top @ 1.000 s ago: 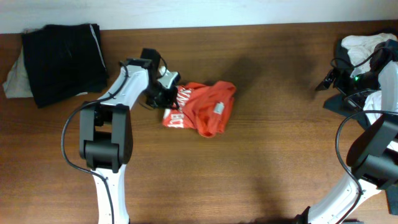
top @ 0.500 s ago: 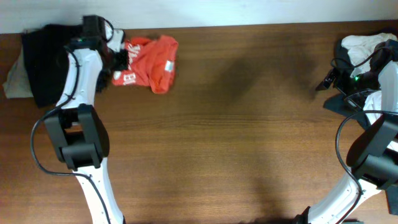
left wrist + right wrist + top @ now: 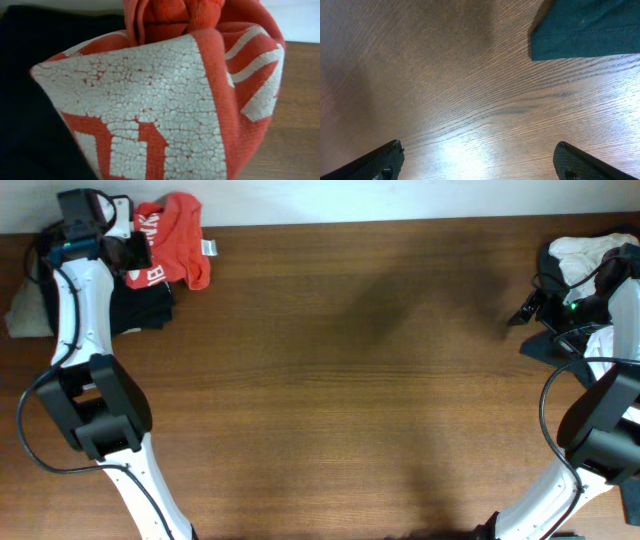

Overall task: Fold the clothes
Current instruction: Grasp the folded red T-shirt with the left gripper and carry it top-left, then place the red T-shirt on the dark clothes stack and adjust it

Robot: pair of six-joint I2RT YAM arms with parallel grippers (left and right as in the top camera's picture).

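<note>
One orange-red T-shirt, one black garment

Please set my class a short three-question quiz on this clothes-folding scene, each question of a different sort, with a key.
1. True or false: the right pincer is open and holds nothing.
2. Where is the orange-red T-shirt? A: in the middle. B: at the far left corner, by the black garment. C: in the right pincer.
3. Fill in: the left pincer is shut on the ____.
Key: 1 true; 2 B; 3 orange-red T-shirt.
</note>
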